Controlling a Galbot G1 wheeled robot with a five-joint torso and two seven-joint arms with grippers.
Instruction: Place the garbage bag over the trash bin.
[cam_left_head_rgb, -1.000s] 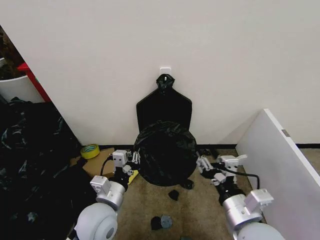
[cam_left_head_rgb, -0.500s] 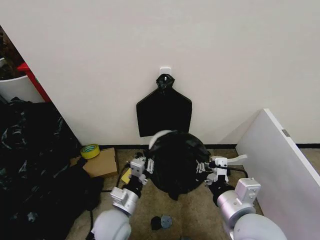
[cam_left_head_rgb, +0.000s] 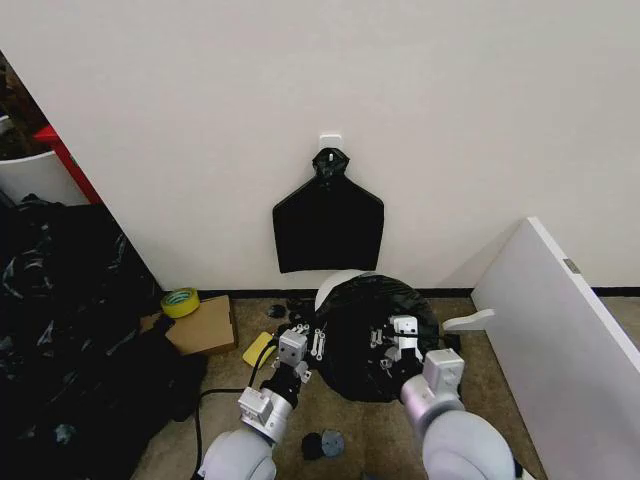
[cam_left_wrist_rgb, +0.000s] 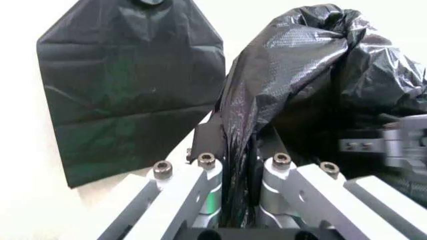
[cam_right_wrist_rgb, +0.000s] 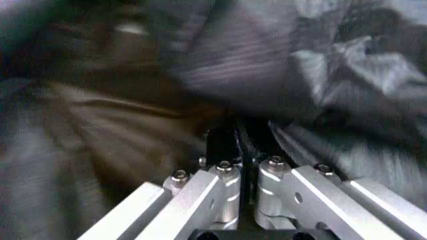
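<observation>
A glossy black garbage bag (cam_left_head_rgb: 372, 335) is draped over the round white trash bin (cam_left_head_rgb: 335, 283) on the floor against the far wall, only the bin's far-left rim showing. The left gripper (cam_left_head_rgb: 309, 340) has its jaws clamped on the bag's left edge; the right gripper (cam_left_head_rgb: 392, 342) pinches bag film on the right. A white panel (cam_left_head_rgb: 560, 340) stands close on the right; a cardboard box (cam_left_head_rgb: 203, 325) lies left.

We are seeing the garbage bag (cam_left_head_rgb: 375, 335) draping the trash bin (cam_left_head_rgb: 335, 285)
Its wrinkled black plastic is leaving the bin's cream rim peeking out behind
</observation>
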